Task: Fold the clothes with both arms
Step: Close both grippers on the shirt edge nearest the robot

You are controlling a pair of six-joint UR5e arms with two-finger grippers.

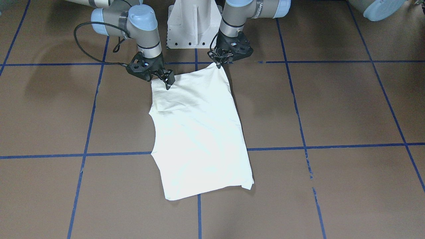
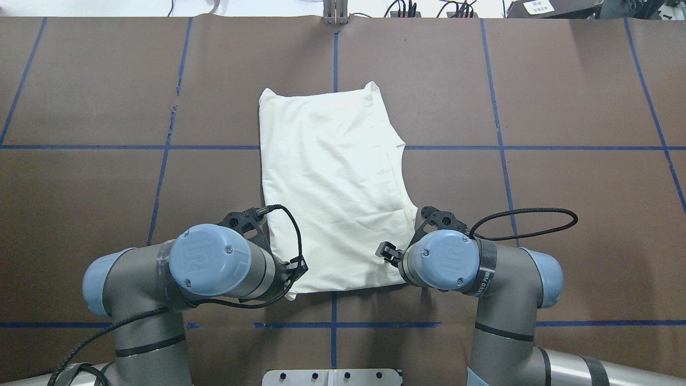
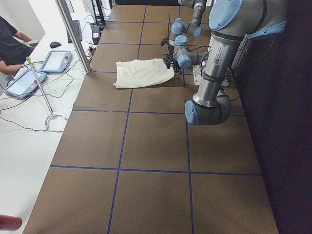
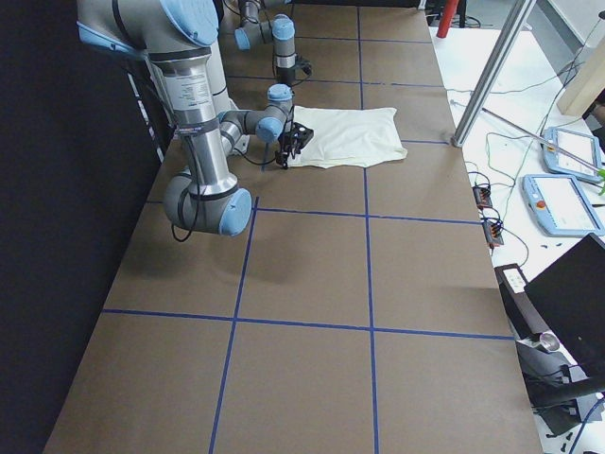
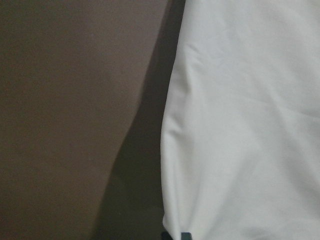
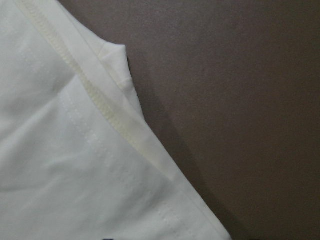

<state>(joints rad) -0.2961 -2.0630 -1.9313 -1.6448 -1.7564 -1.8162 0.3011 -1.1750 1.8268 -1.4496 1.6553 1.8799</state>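
The cream shirt [image 1: 199, 132] lies folded on the brown table, plain side up; no print shows. It also shows in the overhead view [image 2: 332, 187]. My left gripper [image 1: 219, 64] is low at the shirt's near corner, shut on the cloth, which peaks up into it. In the overhead view it [image 2: 296, 268] is mostly hidden under its wrist. My right gripper [image 1: 167, 83] is at the other near corner, fingers wide open at the shirt's edge [image 2: 385, 251]. Both wrist views show cloth very close: a plain edge [image 5: 240, 125] and a stitched hem [image 6: 100, 105].
The white pedestal base [image 1: 194, 23] stands just behind the shirt's near edge. Blue tape lines [image 2: 335, 325] grid the table. Beyond the far edge, a metal post [image 3: 73, 34] and tablets [image 3: 53, 61] stand on a white desk, where a person [image 3: 9, 39] sits.
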